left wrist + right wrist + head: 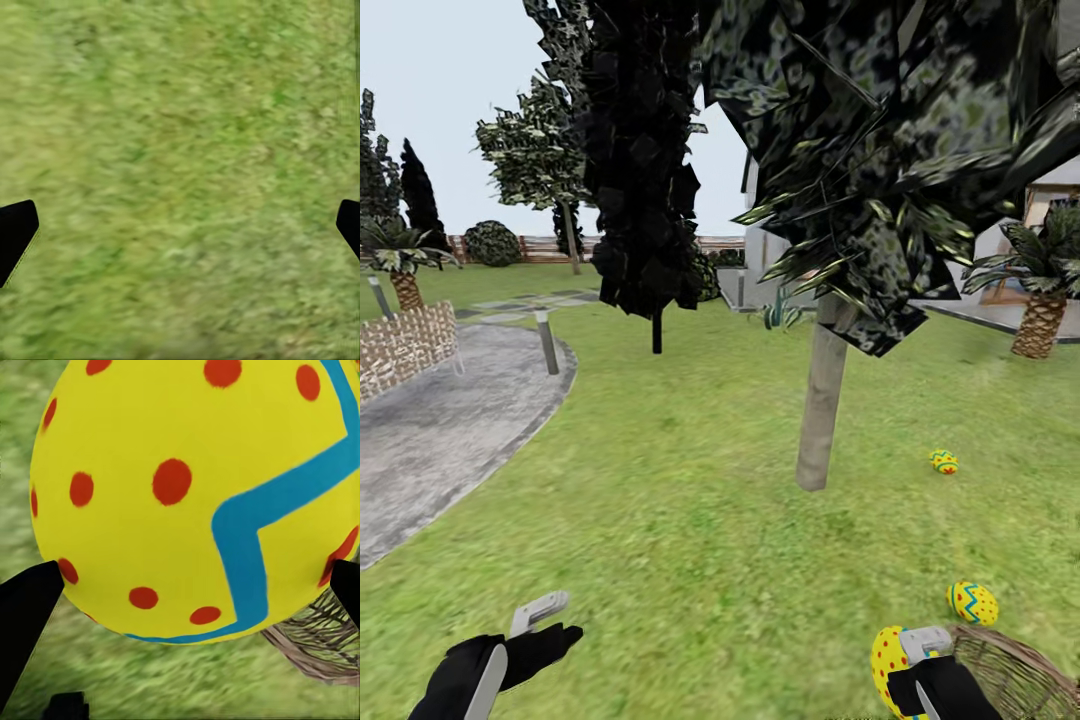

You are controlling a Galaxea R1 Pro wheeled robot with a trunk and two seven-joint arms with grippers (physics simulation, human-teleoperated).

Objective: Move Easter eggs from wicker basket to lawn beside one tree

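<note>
Eggs: 1 lies on the lawn [660, 480] at the tree's [820, 410] 3 o'clock [944, 461], 1 beside the basket [1015, 665] [972, 603], and the right gripper [920, 668] clasps the 3rd [187, 495]; left gripper [545, 625] spread wide, empty.

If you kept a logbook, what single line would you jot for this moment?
right gripper: shut on Easter egg | left gripper: open over lawn | two eggs on grass | wicker basket beside
</note>
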